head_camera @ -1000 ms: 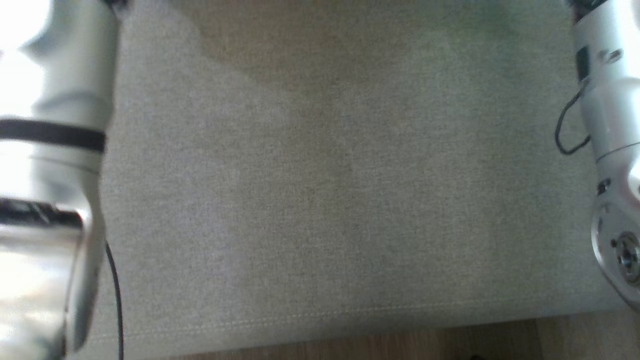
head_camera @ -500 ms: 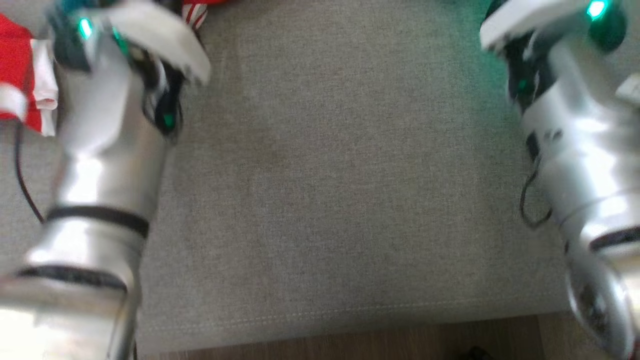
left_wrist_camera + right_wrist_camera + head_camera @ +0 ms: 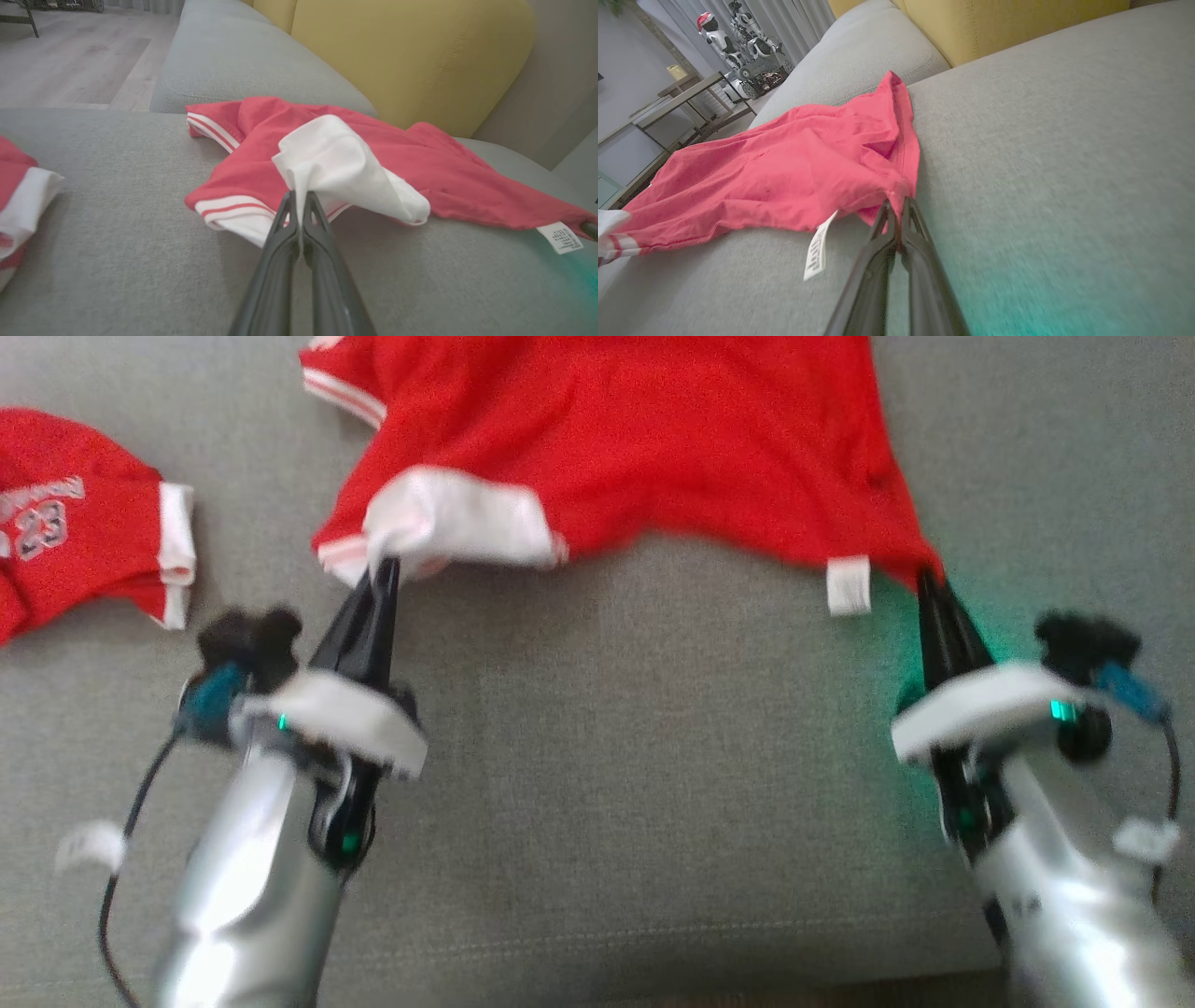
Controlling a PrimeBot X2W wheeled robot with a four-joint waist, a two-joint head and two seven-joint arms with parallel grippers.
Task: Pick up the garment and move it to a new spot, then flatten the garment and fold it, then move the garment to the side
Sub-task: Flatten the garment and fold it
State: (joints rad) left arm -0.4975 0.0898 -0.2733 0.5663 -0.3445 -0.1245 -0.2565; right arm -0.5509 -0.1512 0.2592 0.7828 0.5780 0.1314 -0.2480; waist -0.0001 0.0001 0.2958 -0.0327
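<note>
The grey woven sofa seat sat under everything. The red garment, thin and wrinkly with white striped trim, lay spread just past both sets of jaws. Both silver arms reached forward, fingers low. The left gripper was pinched tight on a white turned-over flap, and the right gripper was clamped on the red corner. A little white care label hung just left of the right jaws.
</note>
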